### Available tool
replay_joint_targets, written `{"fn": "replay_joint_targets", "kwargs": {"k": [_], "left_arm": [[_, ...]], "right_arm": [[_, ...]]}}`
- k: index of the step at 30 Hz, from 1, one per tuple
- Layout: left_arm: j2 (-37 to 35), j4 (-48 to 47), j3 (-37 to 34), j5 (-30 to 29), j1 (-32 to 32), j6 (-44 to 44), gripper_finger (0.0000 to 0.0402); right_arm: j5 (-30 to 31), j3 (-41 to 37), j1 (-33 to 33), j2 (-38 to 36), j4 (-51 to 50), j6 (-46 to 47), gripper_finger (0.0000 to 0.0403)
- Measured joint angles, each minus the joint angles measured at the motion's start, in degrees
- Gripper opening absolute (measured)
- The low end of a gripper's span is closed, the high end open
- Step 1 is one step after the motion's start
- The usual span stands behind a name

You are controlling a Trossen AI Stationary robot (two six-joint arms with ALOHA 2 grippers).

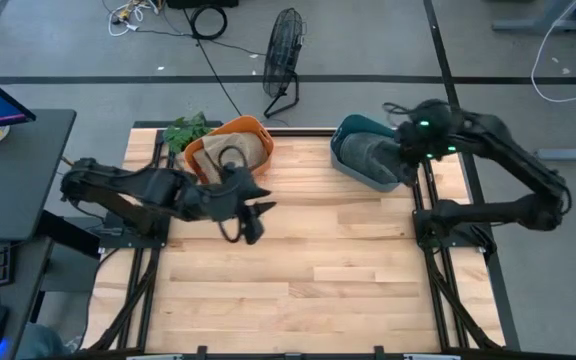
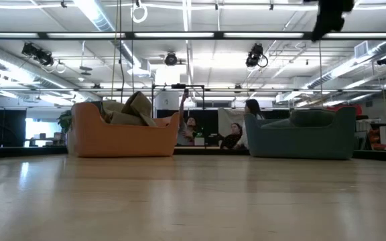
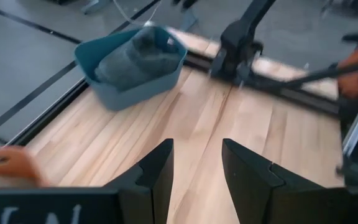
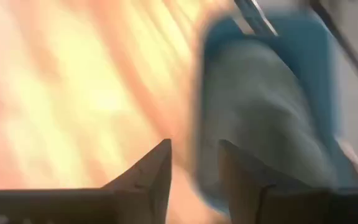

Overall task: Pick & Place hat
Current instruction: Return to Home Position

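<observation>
The desk (image 1: 298, 270) is bare of caps across its open boards, so the placing is judged finished and only the retreat to rest is left. The right arm (image 1: 516, 162) is folded over the far right corner, and the left arm (image 1: 128, 190) is reached out over the boards.

The dark blue bin (image 1: 340, 150) is found directly ahead of and just below the right fingers (image 4: 157, 168), which are spread with nothing between them. A low or sideways pull could catch the rim and drag or tip the bin. The orange bin (image 1: 258, 125) lies just beside and behind the left fingers (image 3: 163, 165), which are also spread and empty, and a wide swing could knock its wall.

The grey caps (image 1: 373, 155), the task's things, are heaped inside the dark blue bin, close under the tips of the right fingers. The heap is piled about level with the rim, so a snagged finger could lift a cap back out. The tan caps (image 1: 253, 148) in the orange bin are piled as high and could be brushed off likewise.
</observation>
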Motion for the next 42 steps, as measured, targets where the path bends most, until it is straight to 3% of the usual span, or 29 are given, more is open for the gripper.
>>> {"fn": "replay_joint_targets", "kwargs": {"k": [6, 12, 19, 24, 31, 42], "left_arm": [[-4.9, -9.7, -0.4, -2.4, -4.4, -3.1, 0.0139], [-12.2, -6.5, -9.4, -2.7, -8.9, -3.5, 0.0139], [-25.3, 16.1, -32.1, -2.4, -11.2, -0.5, 0.0139], [-32.5, 35.6, -46.8, 2.8, -9.6, 5.2, 0.0139], [-42.3, 46.0, -60.2, 3.6, -5.8, 5.8, 0.0139], [-55.2, 57.7, -76.9, 3.7, -1.5, 7.8, 0.013]], "right_arm": [[-17.7, 0.6, 5.1, -9.5, 9.5, 9.3, 0.0093], [-22.4, -3.6, 10.0, -18.8, 18.4, 16.2, 0.0073], [-22.8, -12.7, 11.3, -28.3, 28.0, 16.4, 0.0053], [-25.0, -21.7, 11.3, -33.2, 35.9, 16.8, 0.004], [-34.5, -32.8, 11.3, -37.6, 47.9, 19.0, 0.0038], [-35.0, -42.9, 11.3, -43.8, 53.2, 16.1, 0.0038]]}}
